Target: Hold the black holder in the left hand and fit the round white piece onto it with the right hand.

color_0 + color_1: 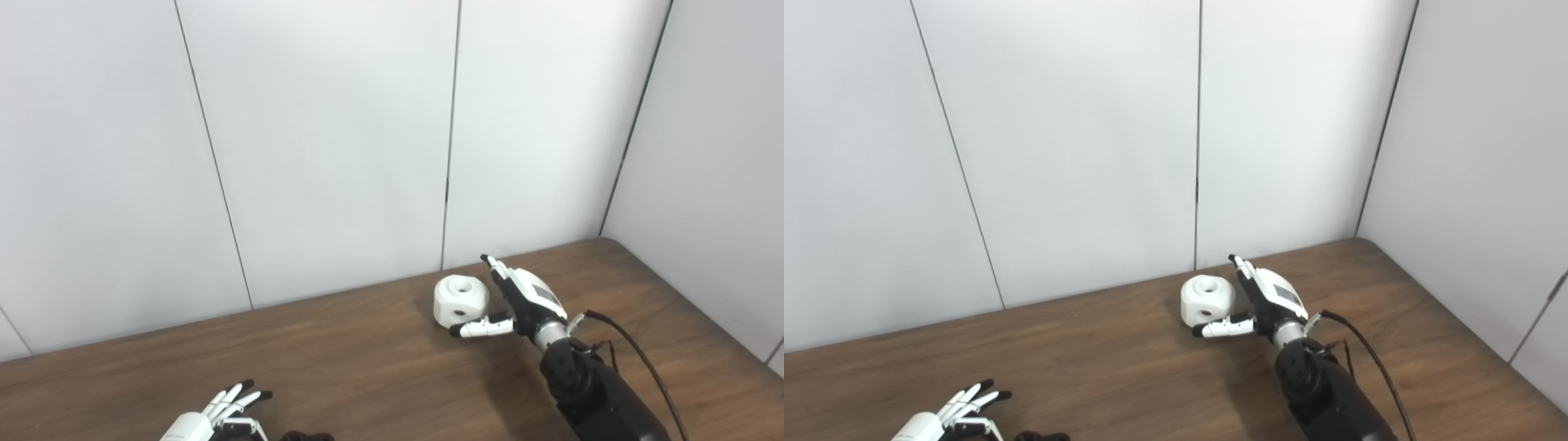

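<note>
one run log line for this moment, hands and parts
right hand: open beside round white piece, on table | left hand: open, low | black holder: on table, mostly cropped

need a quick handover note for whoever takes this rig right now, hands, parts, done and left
Right hand: open, fingers and thumb spread around the right side of the white piece; whether they touch it is hard to tell, no grasp closed.
Left hand: open, low at the near left edge of the table, holding nothing.
Black holder: only a dark bit shows at the bottom edge, just right of the left hand, on the table.
White piece: sits on the table near the back wall.
Done: right hand has reached the piece.
Left: grasp the piece, pick up the holder with the left hand, fit them together.
</note>
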Controlling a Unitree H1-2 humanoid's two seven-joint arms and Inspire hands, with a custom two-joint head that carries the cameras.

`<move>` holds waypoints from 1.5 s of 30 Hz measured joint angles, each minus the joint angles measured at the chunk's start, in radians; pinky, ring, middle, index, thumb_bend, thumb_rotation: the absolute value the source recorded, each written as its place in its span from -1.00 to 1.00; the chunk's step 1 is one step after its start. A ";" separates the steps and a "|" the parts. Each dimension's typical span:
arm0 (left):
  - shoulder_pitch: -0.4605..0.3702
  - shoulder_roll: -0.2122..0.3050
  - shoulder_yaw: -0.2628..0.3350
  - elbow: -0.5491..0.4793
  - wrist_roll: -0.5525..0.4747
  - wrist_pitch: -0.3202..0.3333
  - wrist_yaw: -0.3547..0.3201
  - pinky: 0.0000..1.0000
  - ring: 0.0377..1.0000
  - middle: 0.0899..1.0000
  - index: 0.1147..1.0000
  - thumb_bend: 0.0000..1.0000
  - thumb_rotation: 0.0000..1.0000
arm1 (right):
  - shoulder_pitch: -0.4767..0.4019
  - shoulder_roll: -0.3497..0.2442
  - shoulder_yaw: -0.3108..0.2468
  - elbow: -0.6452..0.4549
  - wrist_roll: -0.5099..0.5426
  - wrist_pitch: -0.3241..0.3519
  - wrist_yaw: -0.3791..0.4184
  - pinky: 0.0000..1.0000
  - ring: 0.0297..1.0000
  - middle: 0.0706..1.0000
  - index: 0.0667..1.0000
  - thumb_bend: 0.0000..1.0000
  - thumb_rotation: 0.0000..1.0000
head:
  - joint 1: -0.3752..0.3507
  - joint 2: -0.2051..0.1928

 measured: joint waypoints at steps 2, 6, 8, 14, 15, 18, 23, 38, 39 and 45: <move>0.000 0.000 0.000 0.000 0.000 0.000 0.000 1.00 1.00 0.80 -0.17 0.03 -0.90 | -0.003 0.002 -0.004 -0.001 0.000 -0.009 -0.018 0.79 1.00 1.00 0.91 1.00 -0.32 | 0.000 0.000; 0.000 0.000 0.000 0.001 0.000 0.000 0.002 1.00 1.00 0.80 -0.17 0.04 -0.90 | -0.006 0.027 -0.035 -0.003 -0.004 -0.012 -0.086 0.73 1.00 1.00 0.66 0.90 -0.52 | 0.002 0.000; 0.000 0.000 -0.001 0.001 0.000 0.000 0.002 1.00 1.00 0.80 -0.17 0.04 -0.90 | -0.006 0.036 -0.036 -0.003 -0.004 -0.014 -0.100 0.73 1.00 1.00 0.70 0.88 -0.52 | 0.000 0.000; 0.000 0.000 -0.001 0.001 0.000 0.000 0.003 1.00 1.00 0.81 -0.17 0.04 -0.90 | -0.006 0.043 -0.050 -0.002 0.022 -0.071 -0.119 0.46 1.00 1.00 0.95 0.94 -0.48 | 0.000 0.000; 0.000 0.000 -0.001 0.001 0.000 0.000 0.003 1.00 1.00 0.80 -0.17 0.04 -0.90 | -0.006 0.043 -0.053 -0.002 0.024 -0.078 -0.121 0.52 1.00 1.00 0.97 0.96 -0.44 | 0.000 0.000; 0.000 0.000 -0.001 0.001 0.000 0.000 0.003 1.00 1.00 0.80 -0.17 0.04 -0.90 | -0.005 0.043 -0.053 0.002 0.025 -0.091 -0.123 0.71 1.00 1.00 1.00 1.00 -0.22 | -0.002 0.000; 0.000 0.000 -0.003 0.001 0.000 0.000 0.005 1.00 1.00 0.80 -0.17 0.04 -0.90 | -0.005 0.030 -0.031 0.019 0.020 -0.092 -0.101 0.80 1.00 1.00 1.00 1.00 0.12 | -0.002 0.000; 0.000 0.000 -0.002 0.001 0.000 0.000 0.005 1.00 1.00 0.81 -0.17 0.03 -0.90 | 0.006 -0.086 0.141 -0.040 -0.331 -0.071 -0.058 1.00 1.00 1.00 1.00 1.00 0.38 | 0.002 -0.005; 0.000 0.000 -0.002 0.001 0.000 0.000 0.005 1.00 1.00 0.81 -0.17 0.03 -0.90 | 0.006 -0.086 0.142 -0.040 -0.345 -0.069 -0.055 1.00 1.00 1.00 1.00 1.00 0.40 | -0.002 -0.003; 0.000 0.000 -0.003 0.001 0.000 0.000 0.005 1.00 1.00 0.81 -0.17 0.03 -0.90 | 0.020 -0.083 0.138 -0.038 -0.371 -0.072 -0.057 0.86 1.00 1.00 1.00 0.96 0.34 | -0.003 -0.005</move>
